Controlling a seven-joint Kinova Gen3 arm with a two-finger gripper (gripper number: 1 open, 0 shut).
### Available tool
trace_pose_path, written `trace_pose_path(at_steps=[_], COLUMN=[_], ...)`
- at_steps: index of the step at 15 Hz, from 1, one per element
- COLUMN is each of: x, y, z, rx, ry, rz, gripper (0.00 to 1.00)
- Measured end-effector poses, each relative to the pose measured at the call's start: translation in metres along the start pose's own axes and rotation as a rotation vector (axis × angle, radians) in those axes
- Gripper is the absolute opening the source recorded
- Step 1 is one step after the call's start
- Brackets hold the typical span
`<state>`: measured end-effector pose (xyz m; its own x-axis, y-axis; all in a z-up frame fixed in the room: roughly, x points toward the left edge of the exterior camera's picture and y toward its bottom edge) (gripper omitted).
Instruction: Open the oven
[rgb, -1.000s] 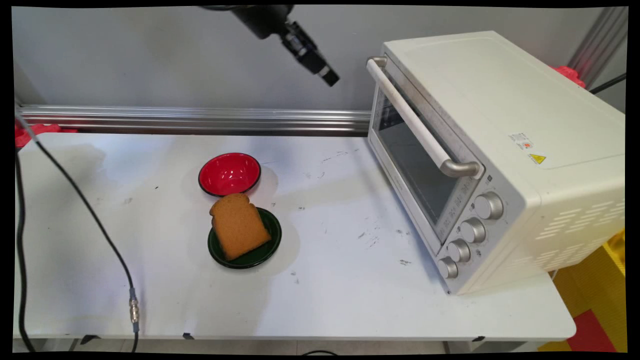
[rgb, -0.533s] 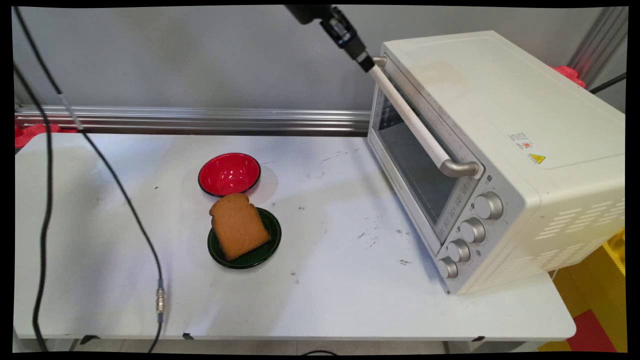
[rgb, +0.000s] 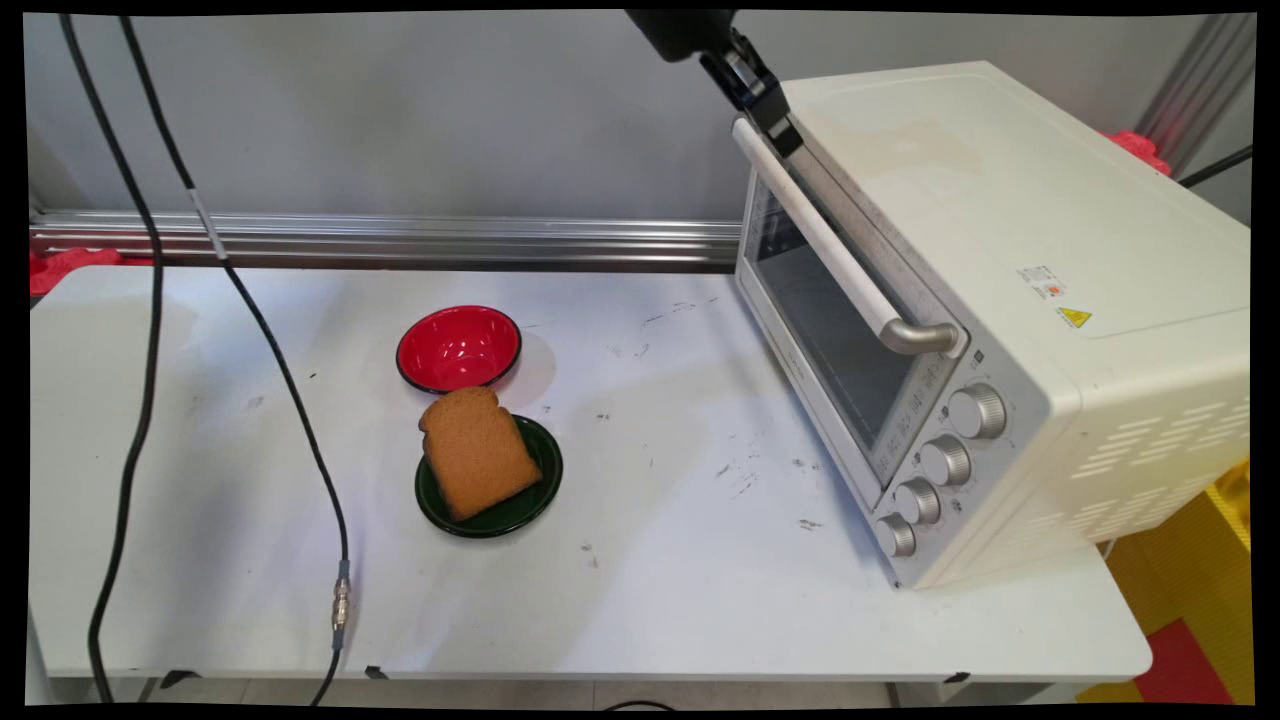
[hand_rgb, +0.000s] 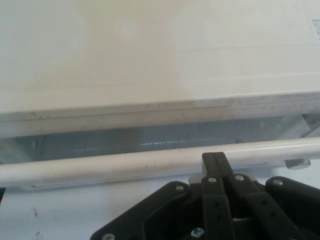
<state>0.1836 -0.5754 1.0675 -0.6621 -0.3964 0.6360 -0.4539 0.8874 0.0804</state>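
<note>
My black gripper (rgb: 783, 140) comes down from the top edge to the far end of the white toaster oven's (rgb: 1000, 250) door handle (rgb: 830, 245). Its fingers are pressed together with nothing between them. In the hand view the gripper (hand_rgb: 215, 159) has its joined tips right at the white handle bar (hand_rgb: 100, 167), which runs across the picture. The glass door (hand_rgb: 150, 140) and the oven's top (hand_rgb: 150, 50) lie beyond it. The oven door is closed.
A slice of brown toast (rgb: 478, 452) lies on a dark green plate (rgb: 540, 495) mid-table, with a red bowl (rgb: 459, 347) just behind it. Black cables (rgb: 290, 380) hang over the table's left part. The oven fills the table's (rgb: 700, 580) right side.
The gripper has moved right from the open space above the table to the far end of the oven handle. The hanging cables have swung right.
</note>
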Motion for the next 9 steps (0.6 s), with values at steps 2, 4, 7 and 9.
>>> trace_pose_path(at_steps=[2,4,7,9], x=[0.001,0.002,0.003,0.003], y=[0.000,0.001,0.001,0.001], z=[0.008,0.016,0.029,0.037], rx=[-0.004,-0.008,-0.012,-0.012], ry=[-0.002,-0.002,0.000,0.001], rz=[0.002,0.005,0.010,0.011], gripper=[0.00,0.00,0.00,0.00])
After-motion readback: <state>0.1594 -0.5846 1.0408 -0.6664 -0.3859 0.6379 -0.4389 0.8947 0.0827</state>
